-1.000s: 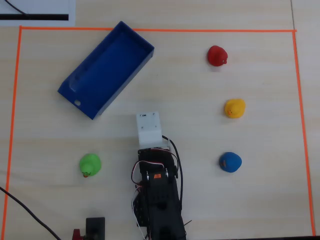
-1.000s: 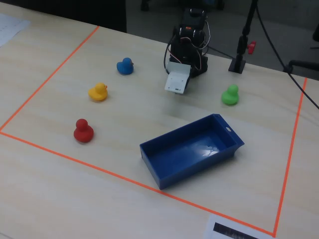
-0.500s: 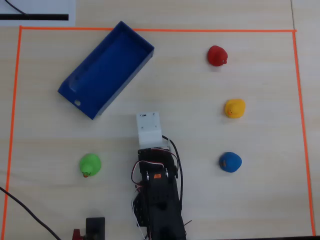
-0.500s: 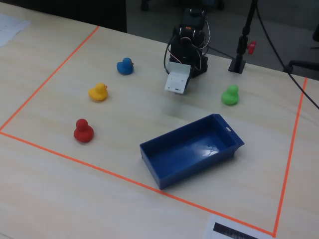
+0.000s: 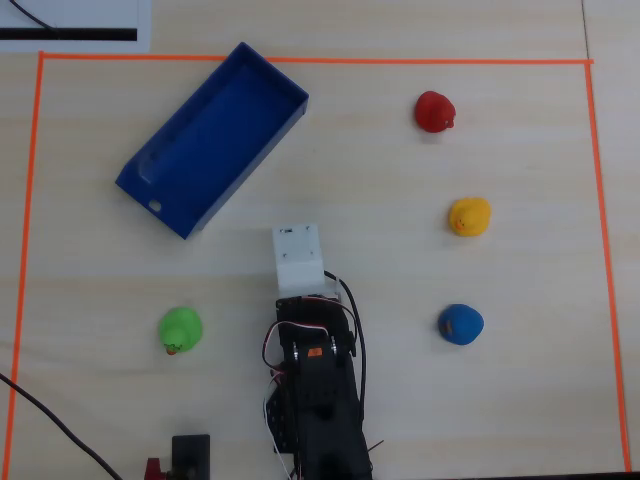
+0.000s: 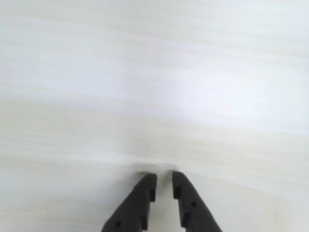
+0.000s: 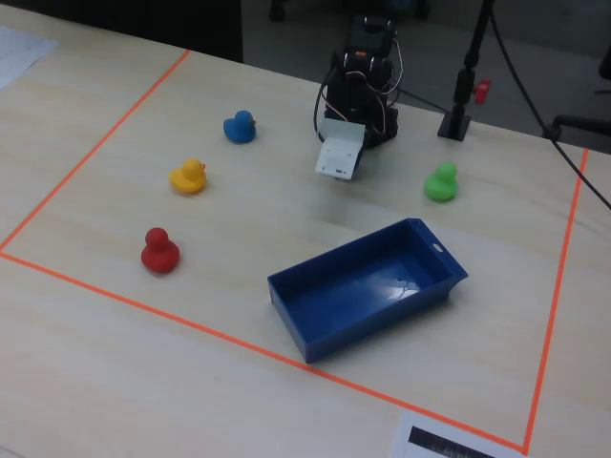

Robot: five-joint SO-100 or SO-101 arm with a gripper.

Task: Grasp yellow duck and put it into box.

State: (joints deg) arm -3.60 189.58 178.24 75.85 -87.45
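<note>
The yellow duck (image 5: 469,216) sits on the wooden table right of the arm in the overhead view, and at the left in the fixed view (image 7: 188,176). The blue box (image 5: 213,138) lies open and empty, at the upper left in the overhead view and in the front middle in the fixed view (image 7: 368,286). My gripper (image 6: 164,177) points down at bare table, its black jaws almost together with nothing between them. It is folded close to the arm's base, well apart from duck and box. From above, a white wrist mount (image 5: 298,258) hides the fingers.
A red duck (image 5: 435,111), a blue duck (image 5: 460,324) and a green duck (image 5: 180,330) stand around the arm. Orange tape (image 5: 300,60) frames the work area. Cables and a small black stand (image 5: 190,455) lie by the base.
</note>
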